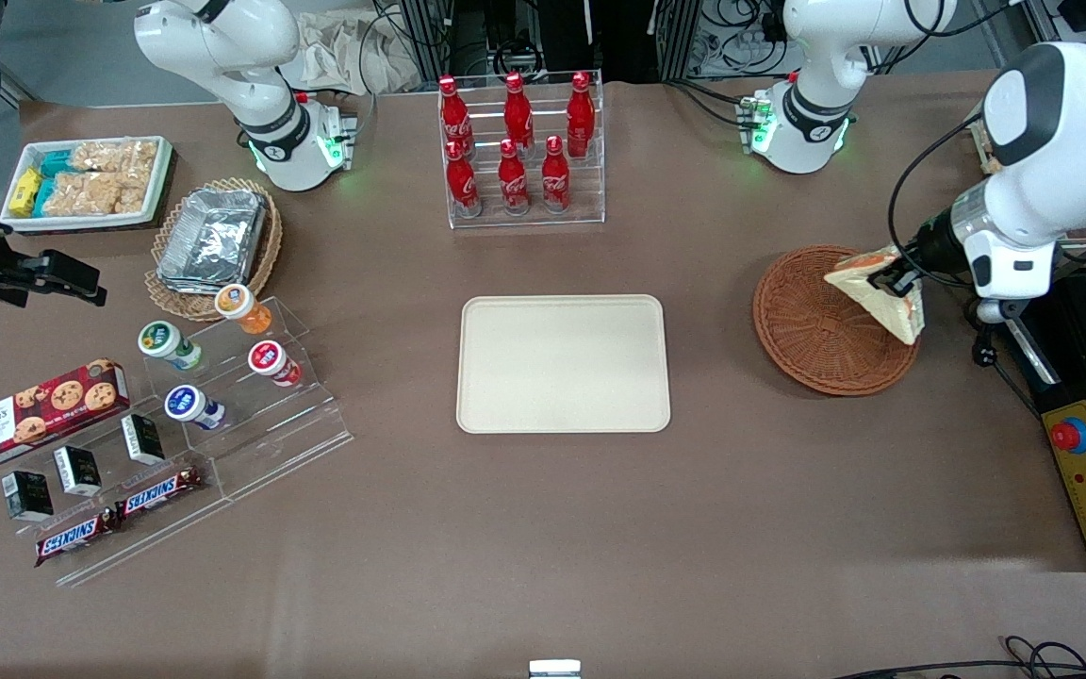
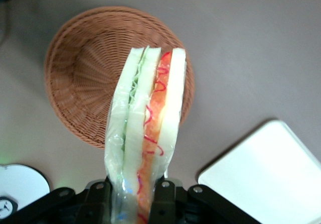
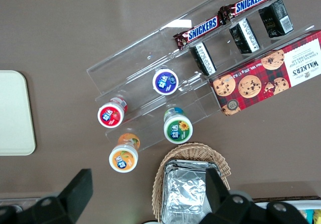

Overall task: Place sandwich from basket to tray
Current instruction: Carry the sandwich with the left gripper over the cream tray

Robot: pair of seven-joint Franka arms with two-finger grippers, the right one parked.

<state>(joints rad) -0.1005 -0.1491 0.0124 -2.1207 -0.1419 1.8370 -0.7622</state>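
Claw (image 2: 131,194) clamped on sandwich (image 2: 145,133) above basket (image 2: 80,68); wedge's long axis runs straight out from fingers.

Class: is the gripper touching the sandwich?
Touching. In the left wrist view the gripper fingers clamp the sandwich, held above the basket.

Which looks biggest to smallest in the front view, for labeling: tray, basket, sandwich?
1. tray
2. basket
3. sandwich, held above the basket's edge in the gripper, so nearer the camera; still plainly smallest.
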